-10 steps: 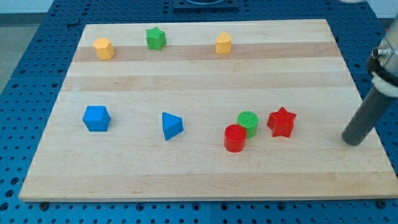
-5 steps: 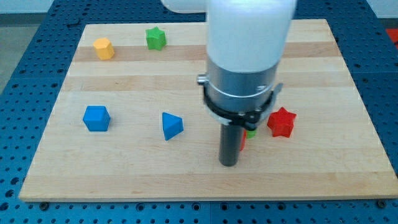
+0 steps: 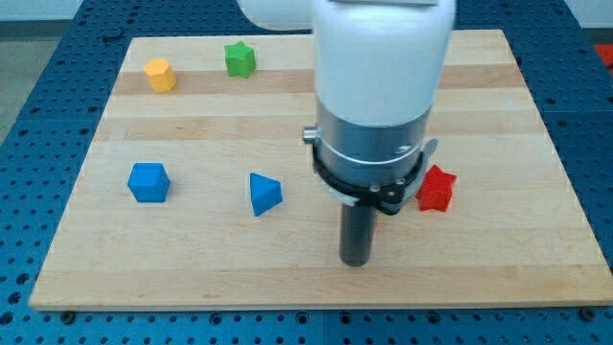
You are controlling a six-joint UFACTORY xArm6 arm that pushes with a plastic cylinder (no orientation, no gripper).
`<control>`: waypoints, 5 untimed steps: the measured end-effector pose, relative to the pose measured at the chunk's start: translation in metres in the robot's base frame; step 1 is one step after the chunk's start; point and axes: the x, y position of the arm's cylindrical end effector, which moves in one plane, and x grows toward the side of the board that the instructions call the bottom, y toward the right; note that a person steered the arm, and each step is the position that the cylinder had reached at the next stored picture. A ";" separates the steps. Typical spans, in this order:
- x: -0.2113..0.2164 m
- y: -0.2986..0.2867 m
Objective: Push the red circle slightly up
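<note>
In the camera view, the wooden tabletop (image 3: 192,249) holds five blocks that I can see. There are two blue ones: a blue block (image 3: 148,182) with flat sides at the view's left and a blue triangle (image 3: 264,194) to its right. There is one orange block (image 3: 160,74) and one green star (image 3: 240,58), both near the view's top. There is one red star (image 3: 437,189) at the view's right, partly behind the arm.

The big white and grey arm (image 3: 378,96) covers the middle of the tabletop. The red circle does not show; it may be hidden behind the arm.

The end effector is only a dark rod. It has nothing that opens and holds nothing. My tip (image 3: 355,261) touches the tabletop, below and left of the red star and right of the blue triangle.
</note>
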 end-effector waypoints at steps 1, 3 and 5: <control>-0.018 0.007; -0.029 0.006; -0.040 0.002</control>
